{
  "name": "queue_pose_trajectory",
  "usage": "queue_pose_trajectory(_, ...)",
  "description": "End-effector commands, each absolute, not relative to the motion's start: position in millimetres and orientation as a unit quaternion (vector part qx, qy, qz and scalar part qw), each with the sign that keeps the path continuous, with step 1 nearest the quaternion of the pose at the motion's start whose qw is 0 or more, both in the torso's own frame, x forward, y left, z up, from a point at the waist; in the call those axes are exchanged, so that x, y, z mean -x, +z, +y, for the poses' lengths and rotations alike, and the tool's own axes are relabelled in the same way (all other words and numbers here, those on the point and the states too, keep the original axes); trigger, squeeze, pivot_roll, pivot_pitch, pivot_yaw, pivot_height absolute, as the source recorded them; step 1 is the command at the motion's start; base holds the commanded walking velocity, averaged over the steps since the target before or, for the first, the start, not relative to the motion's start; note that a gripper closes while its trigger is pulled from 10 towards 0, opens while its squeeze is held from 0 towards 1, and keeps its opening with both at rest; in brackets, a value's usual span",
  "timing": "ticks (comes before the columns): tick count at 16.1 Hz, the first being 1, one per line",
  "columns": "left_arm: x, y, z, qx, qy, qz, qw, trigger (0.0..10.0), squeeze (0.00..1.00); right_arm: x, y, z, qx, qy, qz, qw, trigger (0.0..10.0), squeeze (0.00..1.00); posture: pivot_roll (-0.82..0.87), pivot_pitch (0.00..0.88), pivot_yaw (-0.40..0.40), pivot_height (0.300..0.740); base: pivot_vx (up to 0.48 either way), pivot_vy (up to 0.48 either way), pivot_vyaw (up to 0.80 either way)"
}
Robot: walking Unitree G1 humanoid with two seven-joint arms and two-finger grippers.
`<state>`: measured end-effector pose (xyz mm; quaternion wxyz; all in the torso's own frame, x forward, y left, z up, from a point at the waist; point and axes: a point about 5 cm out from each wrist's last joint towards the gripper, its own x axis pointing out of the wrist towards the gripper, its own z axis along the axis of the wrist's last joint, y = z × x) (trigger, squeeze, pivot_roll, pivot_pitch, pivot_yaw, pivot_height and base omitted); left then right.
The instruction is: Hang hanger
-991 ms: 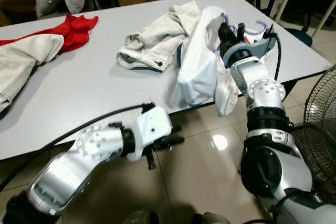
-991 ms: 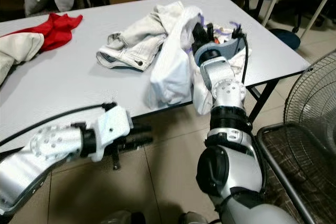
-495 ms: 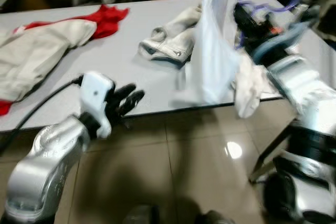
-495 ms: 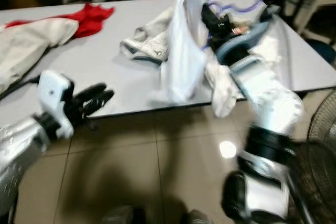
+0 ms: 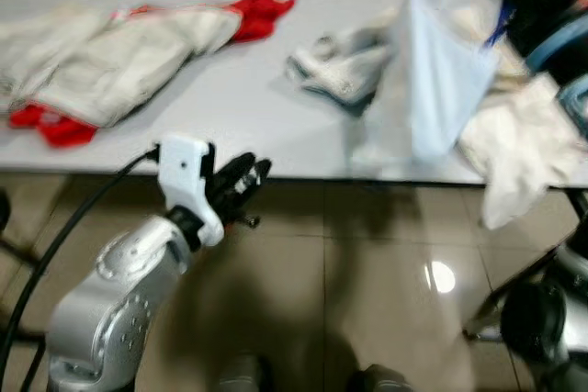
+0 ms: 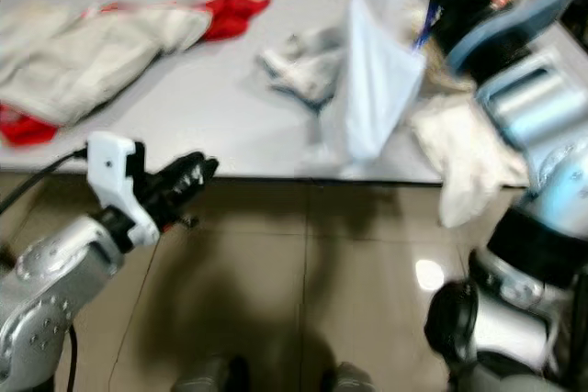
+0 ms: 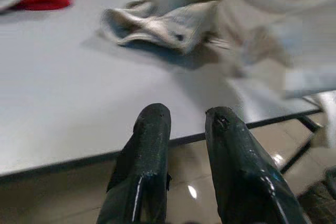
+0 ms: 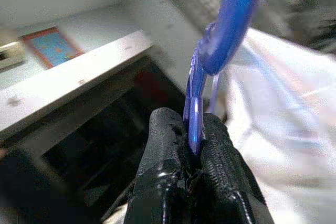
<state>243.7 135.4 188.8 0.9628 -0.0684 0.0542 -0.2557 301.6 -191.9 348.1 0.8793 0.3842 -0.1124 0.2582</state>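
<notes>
Raised off the table (image 5: pixel 276 107) — blue hanger (image 8: pixel 220 40) upright, pinched by right hand (image 8: pixel 195 145).

Camera positions: head stereo pair plus two wrist units.
Head pair faces forward-down over the worktop (image 5: pixel 230 98); both wrist cameras sight closely along their black fingers, the left sharing that worktop.

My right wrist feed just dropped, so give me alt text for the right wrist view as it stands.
The right gripper is shut on the blue hanger, its two black fingers pinching the thin plastic stem. White garment fabric hangs from it alongside, blurred, with a pale ledge and dark space beyond.
</notes>
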Motion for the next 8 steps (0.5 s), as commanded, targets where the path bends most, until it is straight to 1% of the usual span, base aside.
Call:
queue_pose_trajectory(1, -245.7, 191.5, 136.1, 0.072, -0.245, 0.053, 0.966, 10.0, 0.00, -286.2, 378.3, -177.2, -0.367, 0.325, -0.152, 0.858, 10.0, 0.00, -0.14, 0.117, 0.036, 0.740, 0.000, 0.000, 0.80)
queue_pose_trajectory(3, -245.4, 195.5, 133.3, 0.074, -0.243, 0.045, 0.966, 10.0, 0.00, -276.6, 392.6, -171.9, -0.350, 0.345, -0.176, 0.853, 10.0, 0.00, -0.15, 0.110, 0.032, 0.740, 0.000, 0.000, 0.80)
queue_pose_trajectory(5, -246.7, 197.7, 129.9, 0.069, -0.244, 0.039, 0.967, 10.0, 0.00, -270.5, 382.1, -167.4, -0.320, 0.364, -0.166, 0.859, 10.0, 0.00, -0.15, 0.104, 0.035, 0.740, 0.000, 0.000, 0.80)
queue_pose_trajectory(6, -247.7, 202.2, 128.7, 0.065, -0.249, 0.017, 0.966, 10.0, 0.00, -262.1, 371.6, -158.9, -0.292, 0.402, -0.153, 0.854, 10.0, 0.00, -0.16, 0.104, 0.038, 0.740, 0.000, 0.000, 0.80)
queue_pose_trajectory(7, -248.4, 204.2, 128.2, 0.064, -0.248, 0.008, 0.967, 10.0, 0.00, -257.2, 362.2, -155.0, -0.260, 0.414, -0.144, 0.860, 10.0, 0.00, -0.15, 0.104, 0.040, 0.740, 0.000, 0.000, 0.80)
queue_pose_trajectory(8, -249.1, 205.6, 127.0, 0.067, -0.247, 0.009, 0.967, 10.0, 0.00, -258.7, 326.8, -153.6, -0.239, 0.388, -0.080, 0.886, 10.0, 0.00, -0.15, 0.106, 0.045, 0.740, 0.000, 0.000, 0.80)
